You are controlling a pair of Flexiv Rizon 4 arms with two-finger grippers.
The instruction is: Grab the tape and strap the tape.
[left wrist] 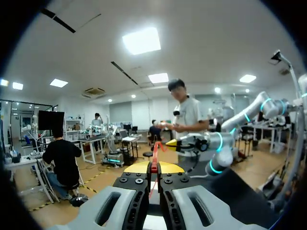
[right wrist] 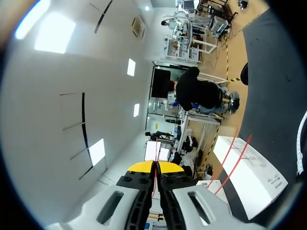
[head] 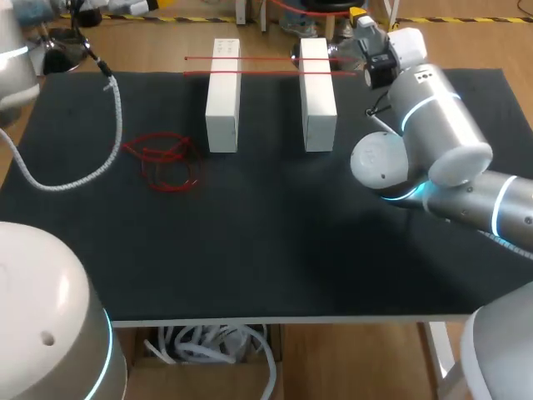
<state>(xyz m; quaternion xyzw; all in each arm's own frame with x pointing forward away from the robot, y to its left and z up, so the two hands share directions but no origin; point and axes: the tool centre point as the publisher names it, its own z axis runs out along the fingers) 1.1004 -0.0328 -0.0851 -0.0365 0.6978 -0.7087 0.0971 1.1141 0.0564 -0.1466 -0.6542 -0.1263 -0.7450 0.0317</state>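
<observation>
Black matting covers the table point(head: 266, 250), which fills most of the head view. The right arm point(head: 433, 125) comes in from the right edge and bends toward the upper right, while the left arm point(head: 15, 58) shows at the upper left edge and large at the lower left. Two white blocks stand side by side in the upper middle, the left block point(head: 222, 96) and the right block point(head: 317, 92). A white braided cable point(head: 100, 158) loops over the left of the mat, and a loose heap of red tape point(head: 166, 162) lies just right of it. Across the far ends of both blocks run the red tape strands point(head: 258, 60), two thin parallel lines that reach past the right block toward the right arm's wrist. In the right wrist view the right gripper point(right wrist: 154, 167) has its fingers pressed nearly together, with a separate thin red strip pinched between them. The left gripper point(left wrist: 154, 167) is likewise narrow, clamped on a short red strip point(left wrist: 154, 154) that curls up ahead of its tips; it faces the right arm, and I cannot place it in the head view. The grab looks done and the strapping seems to be the step in hand. The next move probably calls for keeping the held tape taut while the free ends are brought together.
</observation>
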